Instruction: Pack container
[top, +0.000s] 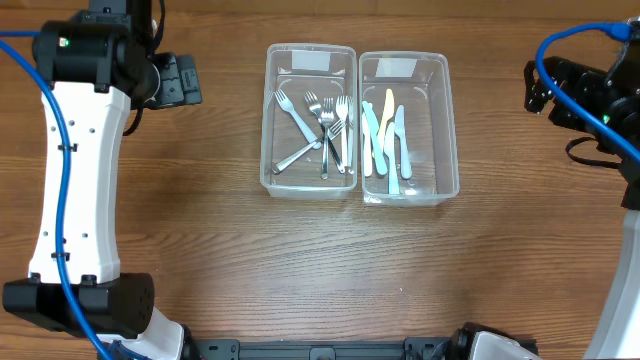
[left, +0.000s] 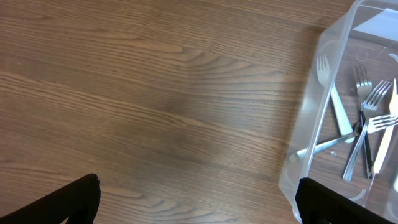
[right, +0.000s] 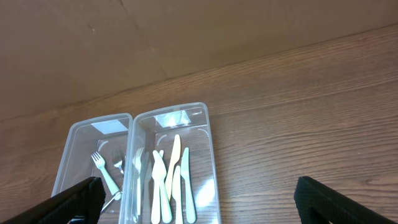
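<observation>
Two clear containers stand side by side near the middle of the wooden table (top: 200, 250), long walls together. The fork container (top: 268, 130), on your left arm's side, holds a loose heap of metal and plastic forks (top: 325, 125). Several cross one another, and one lies diagonally, reaching toward the near left corner. The knife container (top: 453, 130), on your right arm's side, holds pastel plastic knives (top: 385, 135) in pale blue, yellow and green, lying roughly parallel along the length of the box. Each box shows a whitish rectangle (top: 313, 62) at its far end.

Your left gripper (left: 199, 202) hangs over bare wood, well to the left of the fork container, and holds nothing. Its fingers (left: 78, 199) are spread wide. In the left wrist view the two dark tips sit at opposite bottom corners, with the fork container's corner just above the right-hand one.

Your right gripper (right: 202, 202) sits off to the right of the knife container, well apart from it, and is also empty. Its fingers (right: 74, 199) are equally wide apart. The right wrist view looks between them at both boxes, with a plain brown backdrop (right: 186, 37) beyond the table edge.
</observation>
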